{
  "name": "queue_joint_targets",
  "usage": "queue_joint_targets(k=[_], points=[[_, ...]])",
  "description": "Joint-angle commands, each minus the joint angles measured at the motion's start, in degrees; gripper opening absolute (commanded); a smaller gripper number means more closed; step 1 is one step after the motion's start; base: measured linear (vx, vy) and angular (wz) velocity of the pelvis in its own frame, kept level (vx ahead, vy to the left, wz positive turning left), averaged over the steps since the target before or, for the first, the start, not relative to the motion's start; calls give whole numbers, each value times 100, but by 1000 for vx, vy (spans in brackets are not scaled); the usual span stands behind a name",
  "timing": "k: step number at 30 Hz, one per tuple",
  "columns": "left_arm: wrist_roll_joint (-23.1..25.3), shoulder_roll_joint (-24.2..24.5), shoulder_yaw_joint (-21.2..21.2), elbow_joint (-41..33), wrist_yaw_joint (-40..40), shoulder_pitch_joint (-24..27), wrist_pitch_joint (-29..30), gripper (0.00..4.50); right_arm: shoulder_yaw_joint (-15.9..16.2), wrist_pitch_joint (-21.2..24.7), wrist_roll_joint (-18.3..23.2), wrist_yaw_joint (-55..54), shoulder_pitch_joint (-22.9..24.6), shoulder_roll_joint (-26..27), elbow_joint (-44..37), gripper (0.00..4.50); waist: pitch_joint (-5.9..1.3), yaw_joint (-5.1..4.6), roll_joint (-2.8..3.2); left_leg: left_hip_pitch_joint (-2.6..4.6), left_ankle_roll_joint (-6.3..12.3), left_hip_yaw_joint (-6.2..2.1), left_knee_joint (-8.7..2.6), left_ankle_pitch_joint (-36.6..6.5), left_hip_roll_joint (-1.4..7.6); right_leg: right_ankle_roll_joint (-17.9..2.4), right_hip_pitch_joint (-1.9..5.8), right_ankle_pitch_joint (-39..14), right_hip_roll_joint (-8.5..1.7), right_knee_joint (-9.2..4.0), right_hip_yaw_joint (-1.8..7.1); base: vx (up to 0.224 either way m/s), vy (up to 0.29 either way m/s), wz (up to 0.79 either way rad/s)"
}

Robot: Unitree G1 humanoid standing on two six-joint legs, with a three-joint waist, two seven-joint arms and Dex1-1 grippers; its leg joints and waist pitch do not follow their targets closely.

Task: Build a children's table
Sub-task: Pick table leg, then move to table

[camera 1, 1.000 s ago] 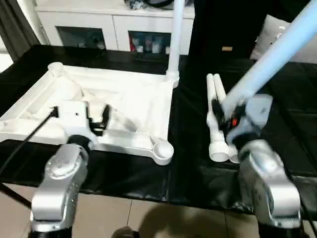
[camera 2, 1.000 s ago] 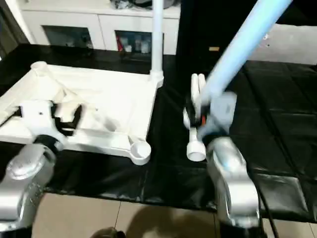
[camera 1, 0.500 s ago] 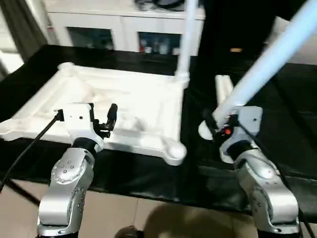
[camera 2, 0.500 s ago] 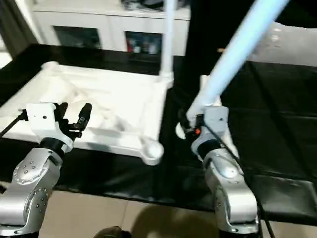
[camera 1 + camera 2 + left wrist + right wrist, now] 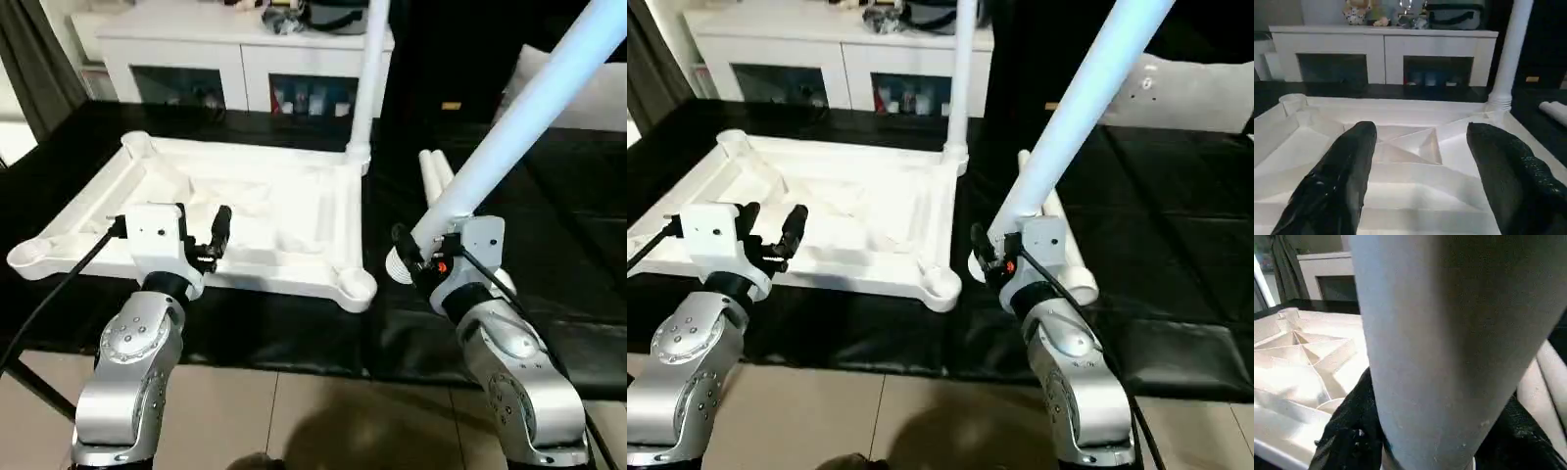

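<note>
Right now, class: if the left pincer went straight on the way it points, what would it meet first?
Probably the ribbed underside of the upturned table top. The open left pincer hangs at its near edge, aimed across it; depth is unclear, so it might skim above.

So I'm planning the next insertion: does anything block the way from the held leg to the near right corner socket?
Nothing visible does. The leg in the right pincer sits just right of the open socket.
</note>
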Motion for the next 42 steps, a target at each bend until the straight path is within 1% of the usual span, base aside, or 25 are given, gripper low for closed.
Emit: queue_joint_targets(k=[1, 2, 3, 4, 5, 6, 7, 8, 9, 11, 14, 15, 17, 20, 24, 27, 29, 31, 34, 35, 38, 39, 40, 41, 42], points=[[15, 18, -11, 44, -24, -46, -21, 333, 8, 41, 23, -8, -25, -23, -45, 190, -119, 8, 138, -70, -1178, -153, -1265, -5025, 566, -96, 336, -2939, 275, 26, -385, -159, -83, 4], [19, 14, -7, 41, -30, -44, -20, 333, 9, 44, 26, 0, -24, -23, -45, 190, -116, 305, 140, -859, -1295, 39, -1653, -5554, 638, -208, 911, -1798, 351, 1366, -392, -159, -83, 4], [25, 6, 1, 39, -42, -43, -19, 333, 9, 50, 30, 18, -33, -25, -40, 190, -265, 783, 109, -958, -1436, 772, -1562, -4241, 316, -301, 916, -2132, 490, 1378, -245, -150, -103, 17], [28, 5, 3, 39, -43, -42, -20, 333, 8, 52, 30, 23, -35, -24, -39, 190, -397, 250, -547, 532, -1290, -49, 926, -1357, 448, 393, -654, -6017, -546, -57, 441, 65, -243, 32], [28, 4, 4, 39, -44, -42, -20, 333, 7, 54, 29, 25, -36, -24, -38, 190, -169, 310, -268, 98, -409, -432, 963, -19, 195, 156, -494, -7027, -513, -761, 908, 65, -243, 32], [28, 4, 4, 39, -44, -42, -20, 333, 7, 54, 29, 25, -36, -24, -38, 190, -34, 363, -160, -79, -498, -835, 944, -130, 162, -372, -129, -5947, -706, -558, 865, 113, -214, 16], [21, 1, 10, 33, -46, -38, -23, 333, 9, 55, 39, 42, -42, -30, -29, 190, -117, 388, -123, 293, -890, -906, 712, -982, 230, -527, -204, -4837, -382, -281, 505, 0, 0, 0], [14, 1, 16, 28, -49, -33, -25, 333, 16, 58, 48, 53, -40, -34, -30, 190, -129, 317, -74, 343, -1109, -916, 354, -2018, 365, -599, -213, -4078, -132, -93, 282, 0, 0, 0], [8, 2, 22, 25, -52, -29, -30, 333, 27, 60, 54, 61, -35, -37, -34, 190, -114, 213, 130, 159, -1401, -1138, -306, -4040, 625, -572, -9, -2270, 193, 262, 192, -81, 47, -2], [-5, 7, 34, 21, -59, -36, -35, 333, 35, 65, 63, 76, -37, -43, -38, 190, -216, 161, 250, 181, -1283, -1172, -549, -4709, 646, -594, 222, -418, 98, 388, 146, -59, 57, -7], [-17, 10, 52, 14, -77, -43, -47, 333, 36, 68, 72, 88, -50, -51, -32, 190, -198, 77, 138, 115, -1146, -1022, -551, -3690, 526, -538, 319, -658, -115, -13, 221, -35, 57, -11], [-23, 8, 66, 4, -95, -33, -58, 333, 43, 65, 84, 83, -57, -63, -26, 190, -165, 37, 16, 109, -1063, -890, -475, -3324, 469, -539, 209, -2226, -230, -238, 292, 0, 0, 0], [-50, 19, 86, 11, -135, -33, -95, 333, 42, 58, 93, 88, -71, -72, -20, 190, -180, 15, -19, 144, -934, -809, -401, -3049, 444, -465, 140, -3329, -298, -356, 330, 0, 0, 0], [-80, 20, 115, 30, -152, -48, -110, 333, 31, 57, 97, 105, -82, -66, -27, 190, -212, -28, -36, 161, -743, -717, -421, -2847, 432, -248, 213, -4062, -270, -470, 254, 0, 0, 0], [-73, 23, 140, 67, -138, -54, -139, 333, 59, 42, 90, 171, -115, -113, -8, 190, -174, -112, -30, 276, -474, -617, -458, -3110, 412, -360, 277, -4044, -119, -595, 94, 13, -3, 0], [-66, 13, 146, 78, -139, -59, -142, 333, 70, 36, 91, 210, -141, -143, 5, 190, -215, -141, 12, 256, -391, -606, -544, -2950, 455, -487, 476, -3423, -88, -567, 35, 71, 2, -4], [-59, 7, 149, 76, -146, -56, -144, 333, 77, 33, 94, 224, -153, -159, 14, 190, -244, -139, 2, 314, -296, -574, -566, -2747, 462, -669, 489, -2948, -51, -543, 57, 99, 10, -2], [-54, 7, 153, 77, -156, -35, -151, 333, 122, 18, 73, 265, -187, -191, 41, 190, -300, -109, 24, 244, -55, -522, -569, -2070, 440, -941, 631, -2229, -31, -480, 69, 118, 13, -2], [-48, 25, 135, 108, -188, 3, -163, 333, 198, -11, 28, 321, -215, -225, 58, 190, -399, -120, 53, 320, 309, -515, -503, -1240, 398, -1225, 706, -940, 54, -343, 49, 156, 16, 0], [-42, 37, 114, 125, -214, 17, -169, 333, 211, -18, 21, 332, -219, -231, 56, 190, -478, -109, 54, 337, 647, -511, -397, -463, 316, -1257, 754, -141, 101, -244, 30, 194, 16, 2], [141, 162, -115, 311, -371, 86, -287, 333, 191, -41, 29, 373, -234, -261, 106, 190, -543, -92, 20, 393, 1511, -560, -233, 812, 186, -1110, 763, 803, 216, -75, 4, 180, 9, 6], [191, 188, -171, 349, -398, 103, -319, 333, 185, -50, 28, 385, -236, -271, 128, 190, -588, -76, -23, 536, 1944, -656, -151, 1507, 167, -852, 695, 1121, 305, 60, -12, 173, -11, 9], [190, 148, -187, 355, -379, 121, -336, 333, 180, -41, 21, 410, -246, -296, 157, 190, -597, -100, -49, 672, 2072, -731, -135, 1731, 225, -760, 584, 1106, 339, 130, -27, 157, -25, 15], [159, 80, -167, 349, -334, 134, -336, 333, 183, -36, 28, 438, -259, -320, 173, 190, -606, -206, -18, 1159, 2450, -1051, -96, 2229, 514, -510, 65, 555, 322, 360, -76, 157, -25, 15], [145, 51, -156, 345, -313, 136, -333, 333, 184, -33, 36, 449, -265, -333, 177, 190, -633, -299, -20, 1450, 2752, -1313, -57, 2624, 728, -268, -279, 69, 252, 539, -65, 125, -56, 7]])
